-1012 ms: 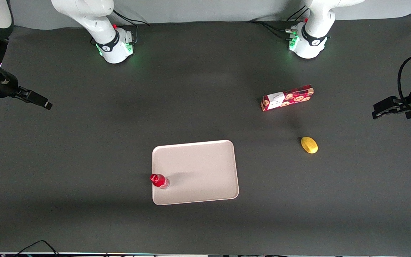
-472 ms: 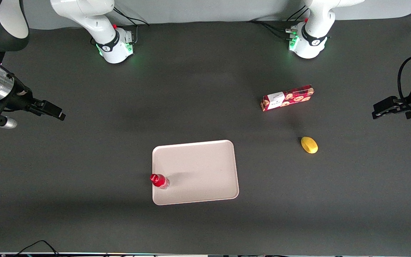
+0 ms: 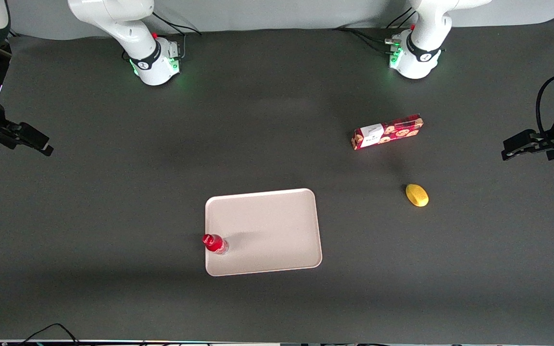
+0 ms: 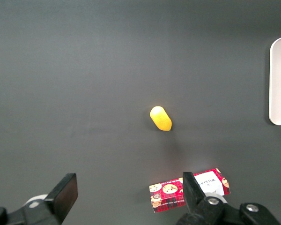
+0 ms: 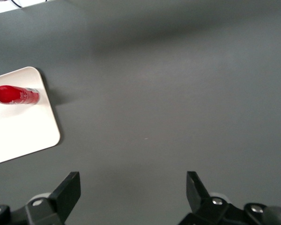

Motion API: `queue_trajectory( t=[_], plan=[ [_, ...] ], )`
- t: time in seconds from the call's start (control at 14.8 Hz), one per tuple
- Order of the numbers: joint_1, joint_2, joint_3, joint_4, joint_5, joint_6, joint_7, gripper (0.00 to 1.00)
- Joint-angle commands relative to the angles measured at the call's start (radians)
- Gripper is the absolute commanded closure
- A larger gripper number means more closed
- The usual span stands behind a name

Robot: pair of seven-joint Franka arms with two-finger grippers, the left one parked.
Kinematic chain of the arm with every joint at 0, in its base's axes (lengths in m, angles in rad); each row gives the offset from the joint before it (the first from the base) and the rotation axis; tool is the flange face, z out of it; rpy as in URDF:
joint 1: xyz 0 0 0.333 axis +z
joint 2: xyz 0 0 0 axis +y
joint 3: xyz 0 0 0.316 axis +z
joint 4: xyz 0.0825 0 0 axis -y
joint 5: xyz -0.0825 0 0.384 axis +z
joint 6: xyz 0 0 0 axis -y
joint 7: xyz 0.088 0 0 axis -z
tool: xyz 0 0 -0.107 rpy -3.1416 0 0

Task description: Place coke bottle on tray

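Front view shows one tray (image 3: 267,230) on the dark table (image 3: 113,202), and the only thing in it is one bottle (image 3: 215,243), standing upright just inside the rim at the edge toward the working arm's end, in the part of the tray nearer the camera. The rest of the tray floor is bare.

Counted, there is one bottle, one tray, one red cookie box (image 3: 386,131) and one yellow lemon-like piece (image 3: 416,195). The box and the yellow piece both lie on the table, well apart from the tray, toward the parked arm's end; the box is farther from the camera than the tray, the yellow piece nearer than the box.

The gripper (image 3: 31,138) hangs well apart from the tray, at the working arm's end of the table, above bare mat. In the right wrist view its fingers (image 5: 65,192) stand wide apart with nothing between them. That view catches only a corner of the tray (image 5: 47,126) with the bottle (image 5: 14,95) on it, while the left wrist view shows the box (image 4: 171,194), the yellow piece (image 4: 160,118) and a sliver of the tray (image 4: 277,84).
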Motion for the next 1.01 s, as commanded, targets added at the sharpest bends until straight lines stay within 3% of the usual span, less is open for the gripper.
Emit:
queue_trajectory(
  t=[0.0,0.2,0.54,0.94],
  plan=[
    [0.006,0.015,-0.024,0.066,0.006,-0.027,-0.055,0.00],
    [0.009,0.016,-0.026,0.102,0.063,-0.059,-0.065,0.00],
    [0.026,0.056,-0.026,0.230,0.058,-0.177,-0.091,0.00],
    [0.026,0.097,-0.026,0.178,0.065,-0.146,-0.095,0.00]
  ],
)
